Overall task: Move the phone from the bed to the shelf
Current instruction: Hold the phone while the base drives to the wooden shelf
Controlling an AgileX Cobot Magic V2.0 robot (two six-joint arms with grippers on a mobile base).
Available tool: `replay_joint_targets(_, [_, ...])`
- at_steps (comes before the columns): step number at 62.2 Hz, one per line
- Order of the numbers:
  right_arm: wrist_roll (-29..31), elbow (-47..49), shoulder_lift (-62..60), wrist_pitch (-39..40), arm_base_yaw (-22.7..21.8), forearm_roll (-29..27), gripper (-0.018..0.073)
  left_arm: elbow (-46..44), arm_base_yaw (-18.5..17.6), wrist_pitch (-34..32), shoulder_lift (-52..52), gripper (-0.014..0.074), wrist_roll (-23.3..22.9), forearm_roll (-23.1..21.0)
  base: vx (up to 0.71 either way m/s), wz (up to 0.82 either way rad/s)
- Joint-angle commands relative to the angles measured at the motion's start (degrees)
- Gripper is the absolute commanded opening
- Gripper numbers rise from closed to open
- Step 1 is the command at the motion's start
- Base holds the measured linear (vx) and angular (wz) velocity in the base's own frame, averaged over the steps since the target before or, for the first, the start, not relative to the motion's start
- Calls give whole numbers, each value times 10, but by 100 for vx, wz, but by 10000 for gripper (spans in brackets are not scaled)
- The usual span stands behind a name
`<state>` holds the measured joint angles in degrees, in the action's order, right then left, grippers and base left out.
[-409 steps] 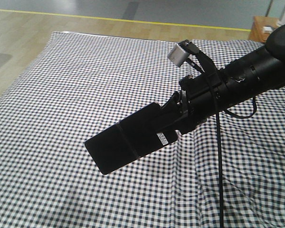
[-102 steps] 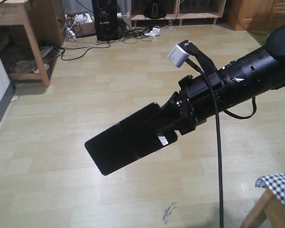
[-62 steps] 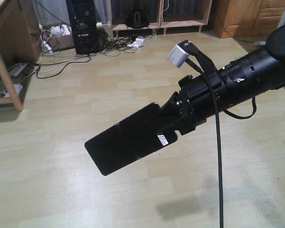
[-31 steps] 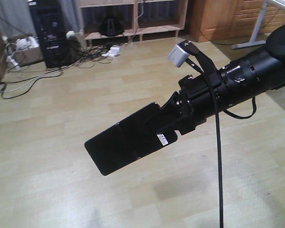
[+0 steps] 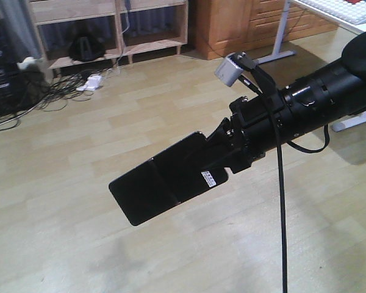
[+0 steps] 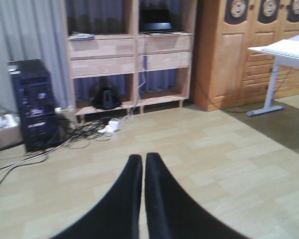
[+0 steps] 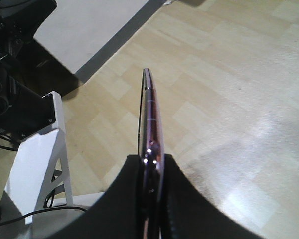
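The phone (image 5: pixel 149 195) is clamped by one end in the right gripper (image 5: pixel 218 152), mid-frame. The left gripper (image 6: pixel 142 167) is closed, empty. The shelf (image 5: pixel 73 10) is seen upper left.

Even indoor light; floor (image 7: pixel 269 129) glare; glinting phone (image 7: pixel 151 130) edge; left-wrist blur

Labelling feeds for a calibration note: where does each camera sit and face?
Front: on the robot's body, facing forward-down over floor; right gripper holds the phone, shelf behind.
Left wrist: along the shut left gripper toward the shelf.
Right wrist: down the phone's edge, floor below.
Shared: front and right wrist show the phone; front and left wrist the shelf.
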<state>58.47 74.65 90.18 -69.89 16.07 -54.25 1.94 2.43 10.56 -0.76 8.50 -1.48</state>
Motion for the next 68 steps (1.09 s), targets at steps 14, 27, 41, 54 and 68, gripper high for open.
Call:
replay_joint_targets(14, [3, 15, -26, -38, -2, -46, -2, -12, -2, -41, -8, 1, -3, -5, 46, -23])
replay_joint_targets(27, [3, 15, -26, -38, -2, -46, -2, -12, -2, -41, -8, 1, -3, -5, 49, -15])
replay_joint_targets(41, [3, 15, -26, -38, -2, -46, -2, -12, -2, -41, -8, 1, -3, -5, 51, -10])
replay_joint_targets(54, [3, 15, -26, -38, -2, -46, -2, -12, -2, -41, -8, 1, -3, -5, 50, -10])
replay_joint_targets(68, [3, 15, -26, -38, -2, -47, -2, -12, -2, -41, -8, 1, -3, -5, 49, -14])
